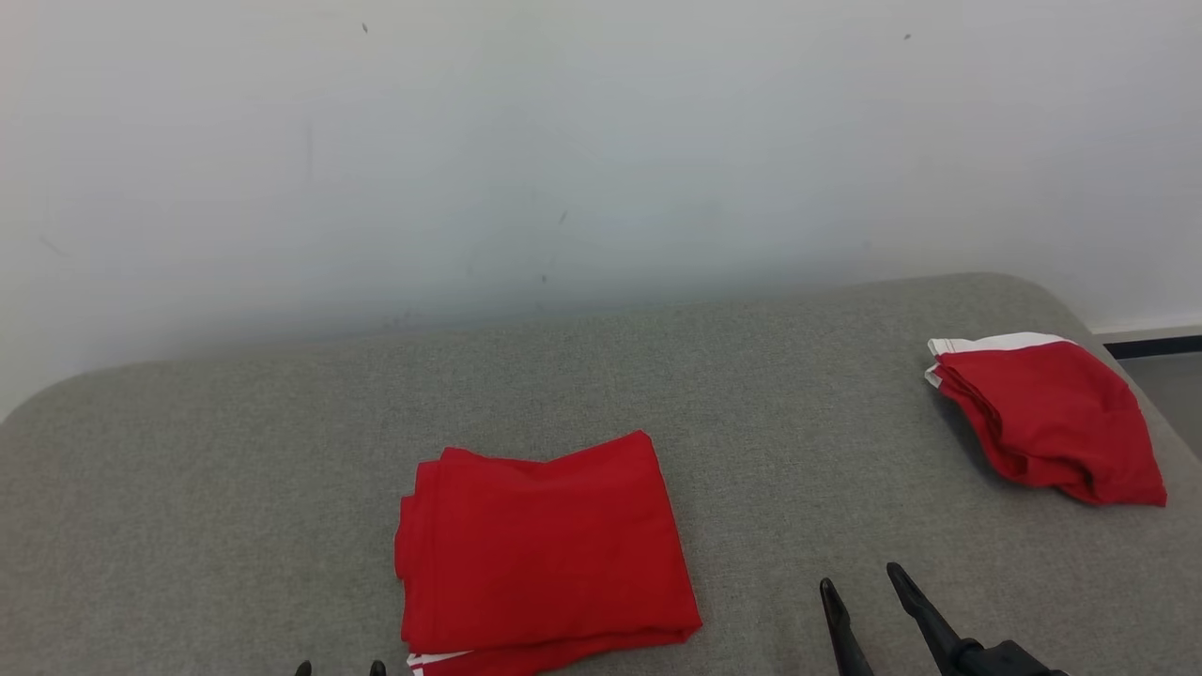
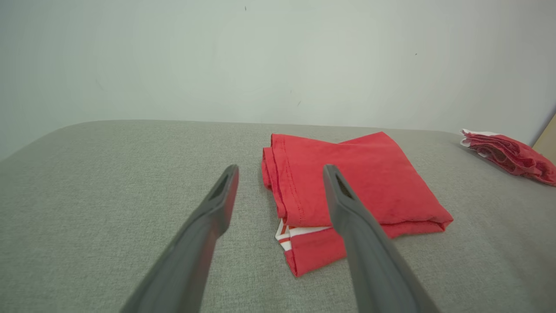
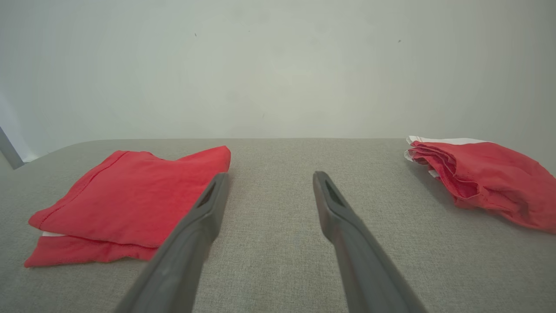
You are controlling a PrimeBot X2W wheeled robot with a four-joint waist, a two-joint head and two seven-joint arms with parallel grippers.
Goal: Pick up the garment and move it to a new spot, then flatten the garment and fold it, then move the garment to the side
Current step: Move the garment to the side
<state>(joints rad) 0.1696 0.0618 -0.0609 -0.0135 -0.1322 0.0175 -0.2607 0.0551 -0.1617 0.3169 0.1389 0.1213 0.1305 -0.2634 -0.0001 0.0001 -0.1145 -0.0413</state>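
A red garment lies folded into a rough rectangle on the grey padded surface, near its front middle. White trim peeks out from its near edge. The left wrist view has the garment just ahead and slightly right of my left gripper, which stands open with nothing in it. Only the tips of the left gripper reach the head view's bottom edge. My right gripper is open and empty, to the right of the garment and apart from it. In its own view the right gripper hangs over bare cloth.
A second folded red piece with white trim lies at the surface's far right edge, also seen as a red bundle from the right wrist. A pale wall rises close behind the surface. Floor and a dark baseboard show at the right.
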